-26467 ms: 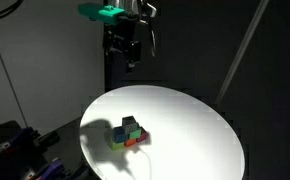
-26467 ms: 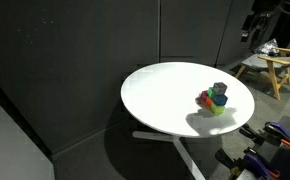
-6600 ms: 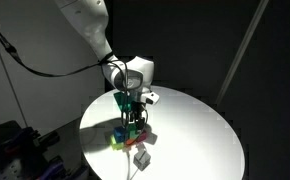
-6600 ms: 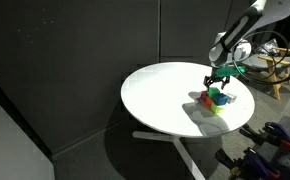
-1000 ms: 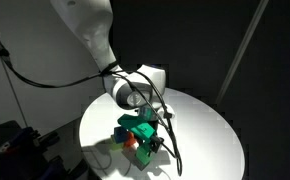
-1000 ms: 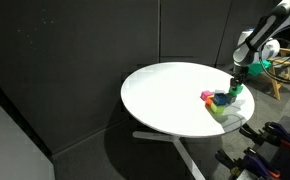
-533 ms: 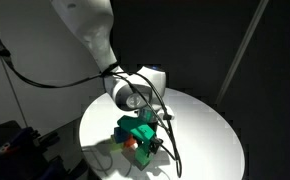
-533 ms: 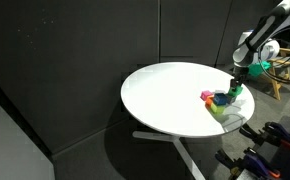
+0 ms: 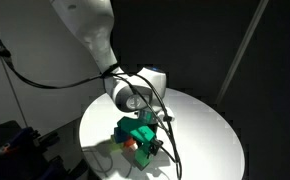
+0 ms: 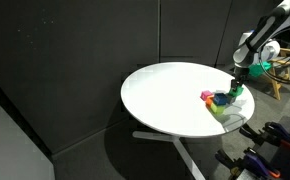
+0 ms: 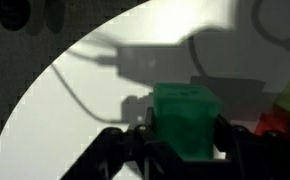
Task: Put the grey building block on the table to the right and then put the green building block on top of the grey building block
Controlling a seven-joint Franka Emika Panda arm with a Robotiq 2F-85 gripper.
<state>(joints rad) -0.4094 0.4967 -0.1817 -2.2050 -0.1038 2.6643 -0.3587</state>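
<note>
In the wrist view a bright green building block (image 11: pixel 186 108) sits between the two dark fingers of my gripper (image 11: pixel 185 138), which is shut on it. It hangs low over the white table (image 11: pixel 75 110). In both exterior views the gripper (image 9: pixel 146 146) (image 10: pixel 234 90) is down beside the pile of coloured blocks (image 9: pixel 124 142) (image 10: pixel 216 101), near the table's edge. The grey building block is partly visible just under the green block in the exterior views.
The round white table (image 9: pixel 200 120) (image 10: pixel 165 90) is surrounded by dark walls. A cable hangs from the arm (image 9: pixel 135 90) down past the gripper. Red and other coloured blocks (image 11: pixel 283 112) lie at the right edge of the wrist view.
Several seconds ago the gripper stood over the pile; it now holds the green block lower and nearer the table's edge. Over the last second nothing has visibly moved.
</note>
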